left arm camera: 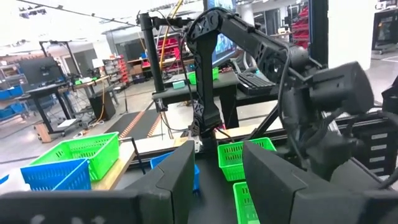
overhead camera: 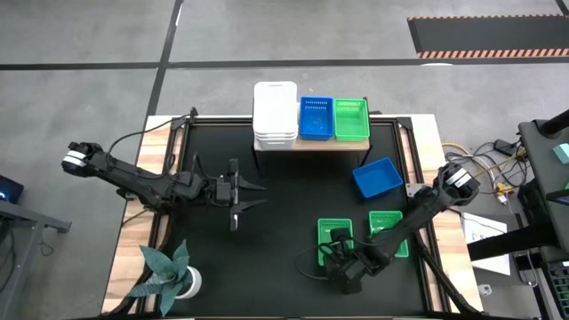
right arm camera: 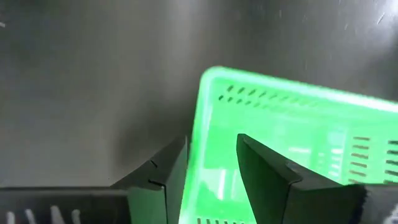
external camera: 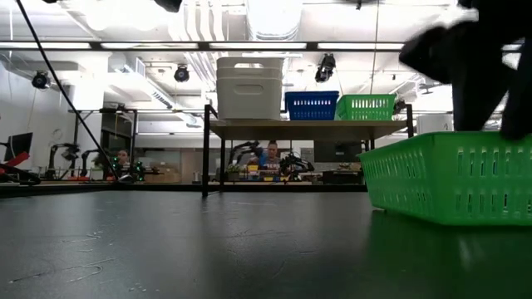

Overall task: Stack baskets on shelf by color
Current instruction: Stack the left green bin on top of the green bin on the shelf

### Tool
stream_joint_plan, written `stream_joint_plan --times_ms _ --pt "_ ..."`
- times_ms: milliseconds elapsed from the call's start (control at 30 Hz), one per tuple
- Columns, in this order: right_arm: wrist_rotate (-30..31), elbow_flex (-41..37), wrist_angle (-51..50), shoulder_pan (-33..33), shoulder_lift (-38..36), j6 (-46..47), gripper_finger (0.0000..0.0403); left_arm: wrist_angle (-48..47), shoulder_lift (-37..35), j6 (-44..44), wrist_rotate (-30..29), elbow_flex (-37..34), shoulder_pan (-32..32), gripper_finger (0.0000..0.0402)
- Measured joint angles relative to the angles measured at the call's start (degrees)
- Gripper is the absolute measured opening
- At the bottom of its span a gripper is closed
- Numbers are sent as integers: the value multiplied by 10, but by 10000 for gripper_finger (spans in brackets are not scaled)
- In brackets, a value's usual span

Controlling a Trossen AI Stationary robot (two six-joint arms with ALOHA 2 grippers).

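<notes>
On the shelf [overhead camera: 307,142] stand a stack of white baskets [overhead camera: 276,114], a blue basket [overhead camera: 316,118] and a green basket [overhead camera: 350,120]. On the table rest a loose blue basket [overhead camera: 377,178] and two green baskets [overhead camera: 336,240] [overhead camera: 388,233]. My right gripper [right arm camera: 211,171] points steeply down at the near end of the left green basket. It is open, with one finger outside the wall and one inside. My left gripper [overhead camera: 253,194] hovers open and level left of centre, holding nothing. My right gripper's fingers stand on either side of the green basket's wall [right arm camera: 194,124] close to a corner, coming from above on a slant. I cannot tell whether either finger touches the wall. The basket's bottom sits flat on the table.
A potted plant [overhead camera: 169,276] stands at the near left corner. Cables and equipment lie past the table's right edge [overhead camera: 498,178]. In the low view the green basket [external camera: 449,178] fills the right foreground, with the shelf [external camera: 307,124] behind it.
</notes>
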Motion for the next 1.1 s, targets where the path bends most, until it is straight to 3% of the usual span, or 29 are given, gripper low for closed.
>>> stream_joint_plan --times_ms 200,433,600,867,1100 --pt "-32 -44 54 -21 5 -2 116 6 -1 17 0 2 0 120" --pt "-37 -68 79 -37 -25 -19 26 55 -6 97 0 3 0 120" --pt "-32 -61 66 -48 -49 -27 13 79 -14 164 -1 8 0 120" --pt "-30 36 -45 -65 -83 -89 11 69 -40 146 -67 -3 0 120" --pt "42 167 -180 -91 -91 -170 11 38 -61 130 -75 -12 0 120"
